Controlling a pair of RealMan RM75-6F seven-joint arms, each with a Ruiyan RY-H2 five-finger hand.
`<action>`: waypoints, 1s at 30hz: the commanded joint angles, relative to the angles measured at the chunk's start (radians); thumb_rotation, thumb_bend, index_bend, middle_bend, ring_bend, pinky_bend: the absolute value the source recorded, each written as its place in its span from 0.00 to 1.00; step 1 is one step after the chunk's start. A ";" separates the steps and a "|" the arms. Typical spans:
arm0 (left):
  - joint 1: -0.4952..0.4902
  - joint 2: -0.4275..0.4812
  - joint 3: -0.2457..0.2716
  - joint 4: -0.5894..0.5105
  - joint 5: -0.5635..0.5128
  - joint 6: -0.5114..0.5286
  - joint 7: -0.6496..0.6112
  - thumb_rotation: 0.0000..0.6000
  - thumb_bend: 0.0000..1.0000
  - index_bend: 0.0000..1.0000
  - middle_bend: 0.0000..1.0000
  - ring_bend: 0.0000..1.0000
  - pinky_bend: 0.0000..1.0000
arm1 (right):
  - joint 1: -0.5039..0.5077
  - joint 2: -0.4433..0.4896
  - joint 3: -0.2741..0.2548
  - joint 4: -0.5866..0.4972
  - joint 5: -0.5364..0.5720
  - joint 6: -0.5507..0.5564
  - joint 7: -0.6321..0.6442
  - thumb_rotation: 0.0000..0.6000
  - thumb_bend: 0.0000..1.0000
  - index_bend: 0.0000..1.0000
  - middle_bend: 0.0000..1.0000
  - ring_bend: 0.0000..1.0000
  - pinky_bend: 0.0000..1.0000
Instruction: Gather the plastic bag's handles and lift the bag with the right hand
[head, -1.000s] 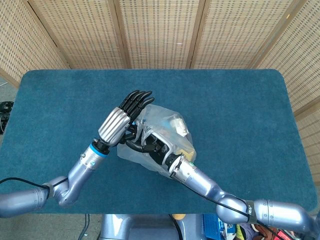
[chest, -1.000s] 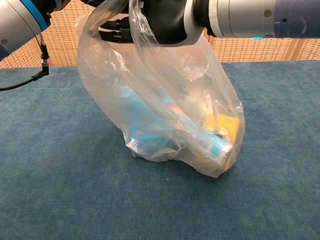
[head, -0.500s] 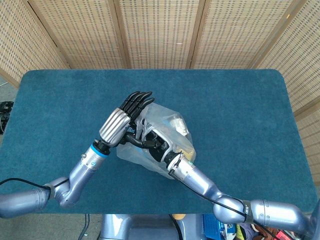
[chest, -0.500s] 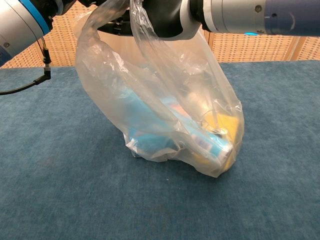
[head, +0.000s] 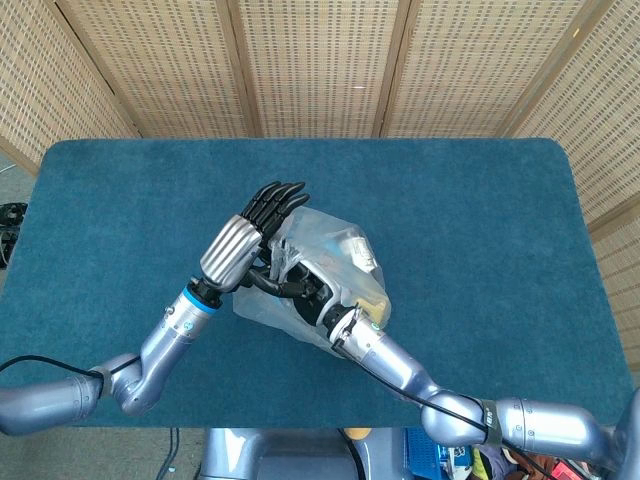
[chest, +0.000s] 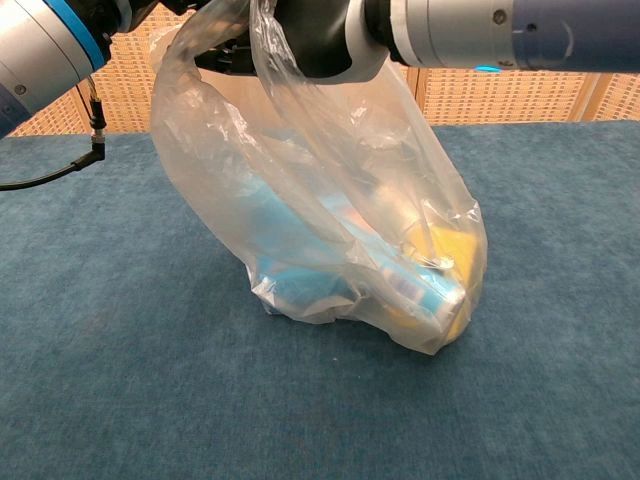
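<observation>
Woven cane screens (head: 320, 65) stand behind a table (head: 480, 200) w/ teal carpet-like top. A clear plastic bag (chest: 330, 230) sits near the table's middle, bottom resting on the surface, top pulled upward. Inside: a light-blue item (chest: 300, 285) on the left and a yellow one (chest: 458, 255) on the right, both low in the bag.

Right hand (head: 305, 285) reaches in from the near right, dark fingers held nearly straight through the bag's top where the handles (chest: 275, 70) bunch; chest view shows plastic draped over it, so it has hold of the handles. Left hand (head: 245, 235) is just left of the bag's top, fingers straight and close together, pointing far-right, flat against the plastic; it holds nothing that I can see.
</observation>
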 joint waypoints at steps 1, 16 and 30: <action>0.001 0.002 -0.001 -0.002 0.000 0.001 -0.001 1.00 0.81 0.00 0.00 0.00 0.00 | 0.002 -0.003 0.000 0.002 0.004 -0.001 -0.003 1.00 0.41 0.00 0.14 0.01 0.15; 0.011 0.032 -0.005 -0.015 0.001 0.008 0.011 1.00 0.21 0.00 0.00 0.00 0.00 | -0.008 -0.002 0.007 0.011 0.010 -0.008 -0.019 1.00 0.41 0.00 0.14 0.01 0.15; 0.022 0.076 -0.009 -0.019 0.018 0.024 0.032 1.00 0.04 0.00 0.00 0.00 0.00 | -0.016 -0.001 0.016 0.020 0.015 -0.019 -0.022 1.00 0.41 0.00 0.14 0.01 0.14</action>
